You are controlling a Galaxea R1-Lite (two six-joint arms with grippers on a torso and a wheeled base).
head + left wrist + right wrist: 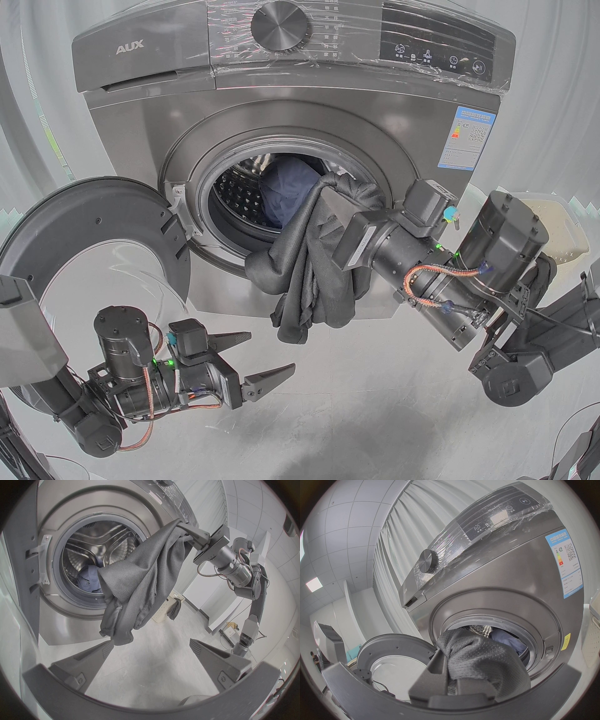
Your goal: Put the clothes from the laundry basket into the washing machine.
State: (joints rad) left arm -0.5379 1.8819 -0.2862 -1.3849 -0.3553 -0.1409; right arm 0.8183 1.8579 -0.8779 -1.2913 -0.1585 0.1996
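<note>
**Item 1, dark grey garment** (pixel 306 275). Centre of the head view. It hangs from the right hand, in front of the washing machine (pixel 156 125) opening. Its top fold is in the right hand, outside the rim. All of its length hangs outside, in front of the front panel, and ends clear of the floor (pixel 375 387).

**Item 2, right hand** (pixel 337 205). Centre right of the head view, at the mouth of the opening. It is clamped on the garment's upper fold, with the fingers sunk in cloth.

**Item 3, blue garment** (pixel 287 187). It lies inside the drum (pixel 240 190), behind the grey one.

**Item 4, door** (pixel 94 219). It is swung fully open, at the left of the head view.

**Item 5, left hand** (pixel 250 365). Lower left of the head view, below the door. Its fingers are spread wide and it carries nothing.

**Item 6, laundry basket** (pixel 565 228). At the right edge of the head view, behind the right arm.

**Risk note.** The load is judged not yet delivered. The cloth hangs outside the opening, so letting go here would likely let it fall onto the floor. Pushing it in could drag the trailing folds across the door seal (pixel 209 219) and snag them. Any cloth left over the rim would stop the door from closing.
</note>
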